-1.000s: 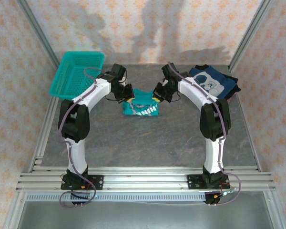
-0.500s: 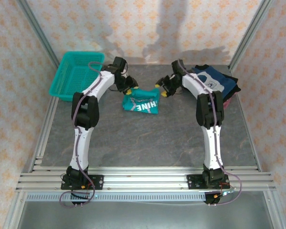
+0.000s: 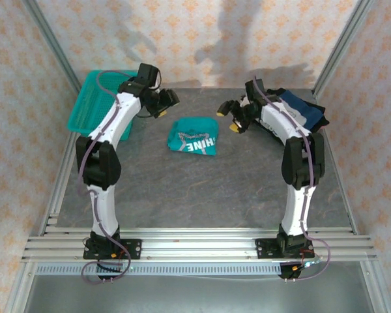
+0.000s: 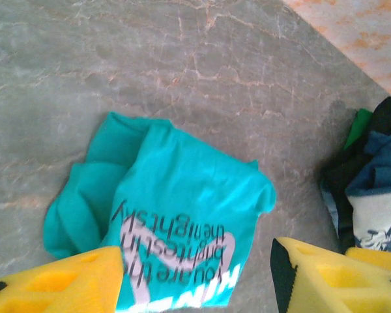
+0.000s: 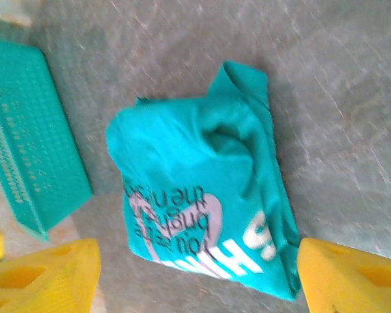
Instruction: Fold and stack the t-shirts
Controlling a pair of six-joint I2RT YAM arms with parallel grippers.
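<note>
I am hovering my left gripper [image 3: 167,103] and right gripper [image 3: 228,120] wide and empty, either side of the folded teal shirt [image 3: 194,137] below, probably letting it settle before stacking.

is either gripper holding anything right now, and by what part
Nothing is held. The left gripper and the right gripper are both open and apart from the teal shirt, which lies on the table between them.

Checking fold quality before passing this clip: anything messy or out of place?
The teal shirt lies askew on the table, its fold lumpy, cloth bunched along one side. The navy shirt sits folded in the far right corner, on top of the stack.
</note>
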